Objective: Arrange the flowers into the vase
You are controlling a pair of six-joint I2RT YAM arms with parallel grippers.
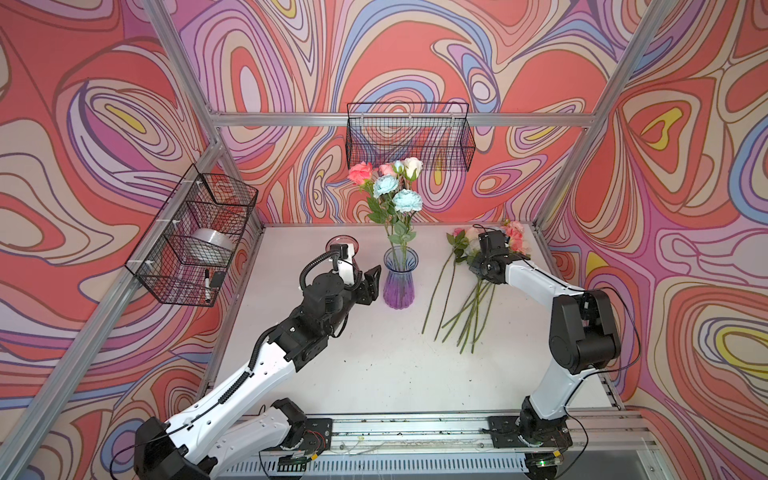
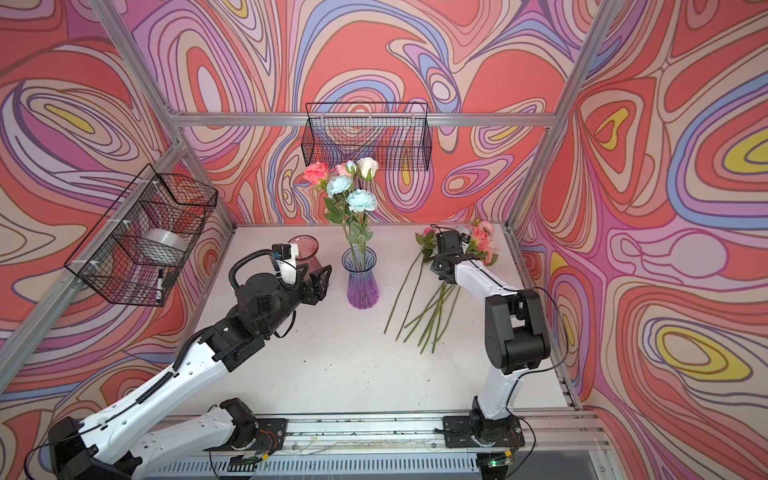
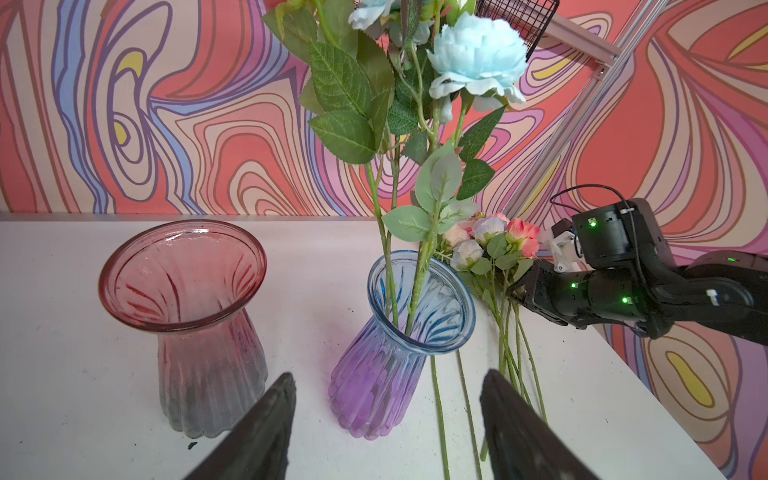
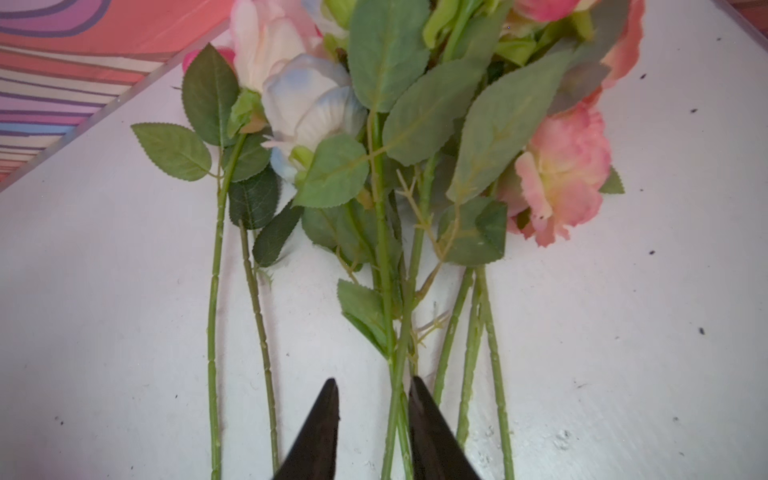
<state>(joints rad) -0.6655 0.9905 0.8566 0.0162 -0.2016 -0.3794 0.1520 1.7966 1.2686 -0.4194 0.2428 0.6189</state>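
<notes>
A blue-to-purple glass vase (image 1: 399, 278) (image 2: 362, 282) (image 3: 399, 332) stands mid-table, and several flowers (image 1: 392, 191) with pale blue, pink and white heads stand upright in it. More flowers (image 1: 465, 299) (image 2: 432, 307) (image 4: 386, 166) lie in a loose bunch on the table to its right, heads toward the back wall. My left gripper (image 1: 372, 286) (image 3: 388, 374) hovers open just left of the vase, holding nothing. My right gripper (image 4: 372, 380) (image 1: 478, 266) is down over the bunch. Its jaws stand narrowly apart with two green stems between them, against one finger and clear of the other.
An empty pink glass vase (image 1: 343, 243) (image 3: 183, 274) stands behind my left wrist. An empty wire basket (image 1: 409, 137) hangs on the back wall. Another wire basket (image 1: 195, 237) on the left wall holds a tape roll and a marker. Aluminium posts edge the table.
</notes>
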